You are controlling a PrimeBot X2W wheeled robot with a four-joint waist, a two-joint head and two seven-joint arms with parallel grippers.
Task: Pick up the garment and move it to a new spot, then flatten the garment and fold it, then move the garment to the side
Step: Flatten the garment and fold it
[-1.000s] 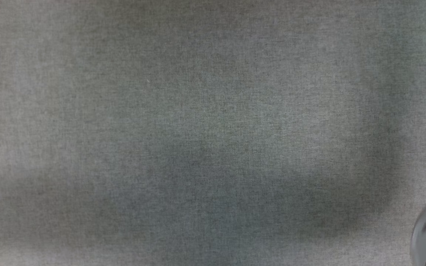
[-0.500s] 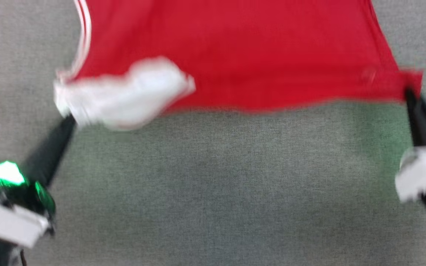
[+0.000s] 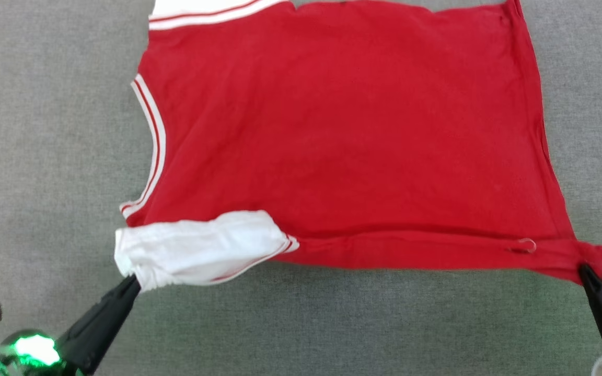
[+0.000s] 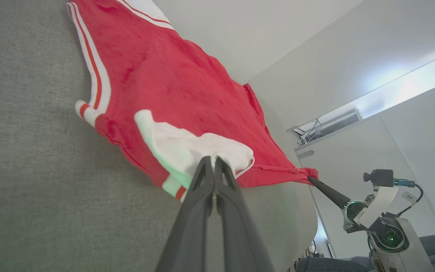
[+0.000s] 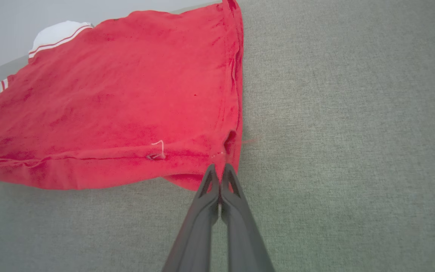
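Observation:
The garment [image 3: 343, 141] is a red jersey with white sleeves and striped trim, spread across the grey surface. My left gripper [image 3: 132, 281] is shut on the white sleeve [image 3: 196, 248] at the garment's near left corner, as the left wrist view confirms at the gripper [image 4: 212, 160]. My right gripper [image 3: 586, 270] is shut on the red near right corner, also seen in the right wrist view [image 5: 220, 168]. The near edge is stretched between both grippers. A second white sleeve [image 3: 201, 10] lies at the far left top.
A grey fabric-covered surface [image 3: 332, 324] lies under everything, with bare room on all sides of the garment but the far one. In the left wrist view, white walls and a window stand beyond the surface's edge [image 4: 296, 211].
The head view went from bare grey surface to the garment coming into sight. Both grippers have pulled the garment's near edge toward me and it now lies spread flatter.

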